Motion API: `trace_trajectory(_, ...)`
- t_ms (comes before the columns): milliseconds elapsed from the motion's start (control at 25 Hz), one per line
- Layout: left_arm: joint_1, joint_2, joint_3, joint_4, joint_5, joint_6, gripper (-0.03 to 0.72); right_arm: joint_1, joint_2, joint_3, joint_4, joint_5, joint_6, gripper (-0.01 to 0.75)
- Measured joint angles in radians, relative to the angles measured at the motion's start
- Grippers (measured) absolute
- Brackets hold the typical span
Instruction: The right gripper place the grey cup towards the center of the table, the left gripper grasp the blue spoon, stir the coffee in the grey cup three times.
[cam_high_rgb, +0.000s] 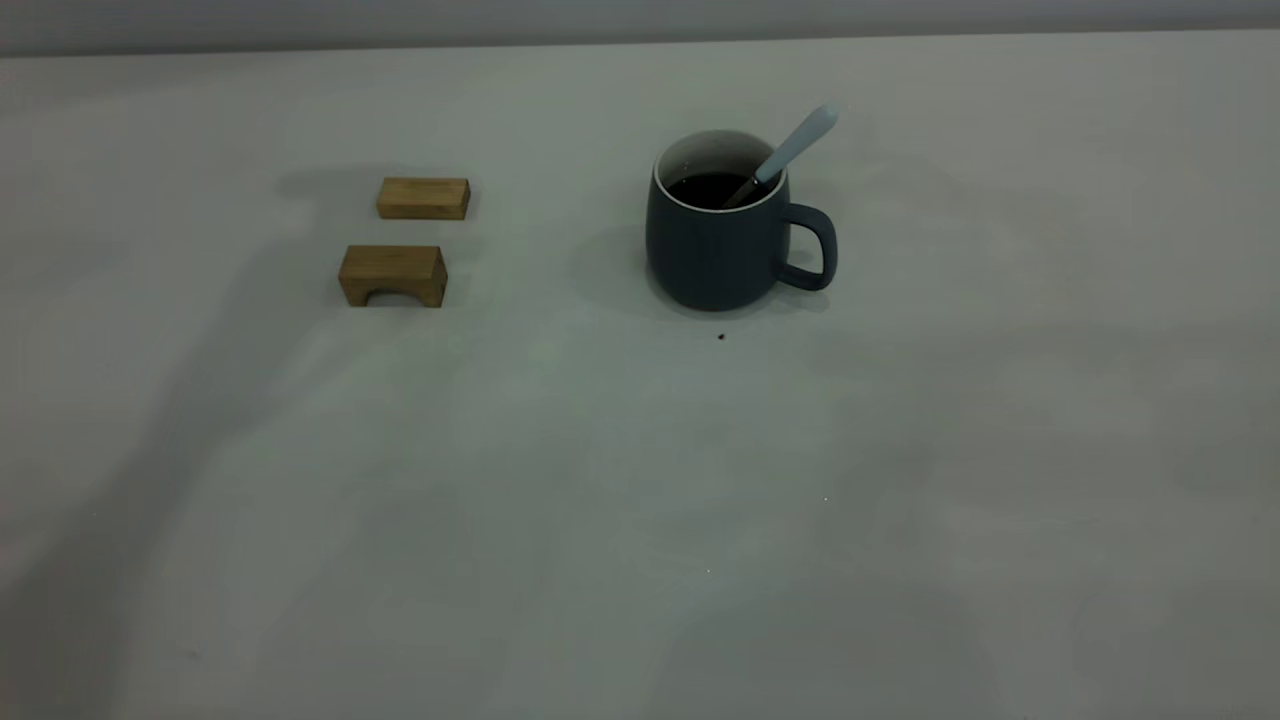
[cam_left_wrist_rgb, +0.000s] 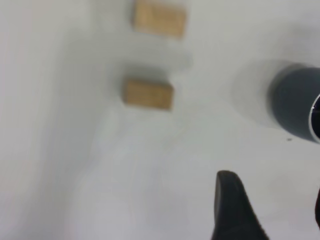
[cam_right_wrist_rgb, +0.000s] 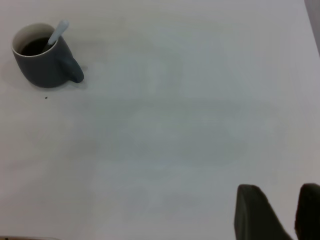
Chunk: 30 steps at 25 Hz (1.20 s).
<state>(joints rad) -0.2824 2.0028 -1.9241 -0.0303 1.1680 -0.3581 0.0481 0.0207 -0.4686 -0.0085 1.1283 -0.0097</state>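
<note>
The grey cup (cam_high_rgb: 715, 250) stands upright near the middle of the table (cam_high_rgb: 640, 480), its handle to the right in the exterior view. Dark coffee (cam_high_rgb: 712, 188) fills it. The blue spoon (cam_high_rgb: 800, 143) leans in the cup, bowl in the coffee, pale handle over the rim to the upper right. Neither arm shows in the exterior view. My left gripper (cam_left_wrist_rgb: 272, 185) is open above bare table, well short of the cup (cam_left_wrist_rgb: 297, 107). My right gripper (cam_right_wrist_rgb: 279, 187) is partly closed and empty, far from the cup (cam_right_wrist_rgb: 42, 67) and spoon (cam_right_wrist_rgb: 57, 32).
Two brown wooden blocks lie left of the cup: a flat one (cam_high_rgb: 423, 198) farther back and an arched one (cam_high_rgb: 393, 275) nearer. Both blocks (cam_left_wrist_rgb: 148, 94) also show in the left wrist view. A tiny dark speck (cam_high_rgb: 721, 337) sits just in front of the cup.
</note>
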Motion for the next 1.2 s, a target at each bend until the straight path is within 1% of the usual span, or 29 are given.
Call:
trace_trajectory(40,0.000,-0.033,0.000,0.030,0.000,0.042,0.465,0.000,0.000,0.000,0.000,0.000,0.000,0.240)
trace_trajectory(160,0.000,-0.130,0.021,0.113,0.000,0.086,0.465,0.000,0.000,0.000,0.000,0.000,-0.001,0.240)
trace_trajectory(280,0.000,-0.260,0.127,0.183,0.000,0.096,0.465,0.000,0.000,0.000,0.000,0.000,-0.001,0.240)
trace_trajectory(400,0.001,-0.420,0.323,0.207,0.000,0.107,0.465,0.000,0.000,0.000,0.000,0.000,-0.001,0.240)
trace_trajectory(520,0.001,-0.611,0.574,0.209,0.000,0.107,0.465,0.000,0.000,0.000,0.000,0.000,-0.001,0.240)
trace_trajectory(680,0.008,-0.868,0.871,0.225,0.000,0.115,0.465,0.000,0.000,0.000,0.000,0.000,0.000,0.240)
trace_trajectory(720,0.018,-0.922,0.927,0.219,0.000,0.116,0.465,0.000,0.000,0.000,0.000,0.000,0.000,0.240)
trace_trajectory(800,0.062,-1.058,1.047,0.205,0.000,0.117,0.465,0.000,0.000,0.000,0.000,0.000,0.000,0.240)
trace_trajectory(960,0.142,-1.340,1.214,0.183,0.000,0.152,0.465,0.000,0.000,0.000,0.000,0.000,0.000,0.240)
trace_trajectory(1080,0.166,-1.550,1.288,0.161,0.000,0.183,0.465,0.000,0.000,0.000,0.000,0.000,0.000,0.240)
trace_trajectory(1200,0.187,-1.726,1.331,0.142,-0.005,0.192,0.465,0.000,0.000,0.000,0.000,0.000,-0.001,0.240)
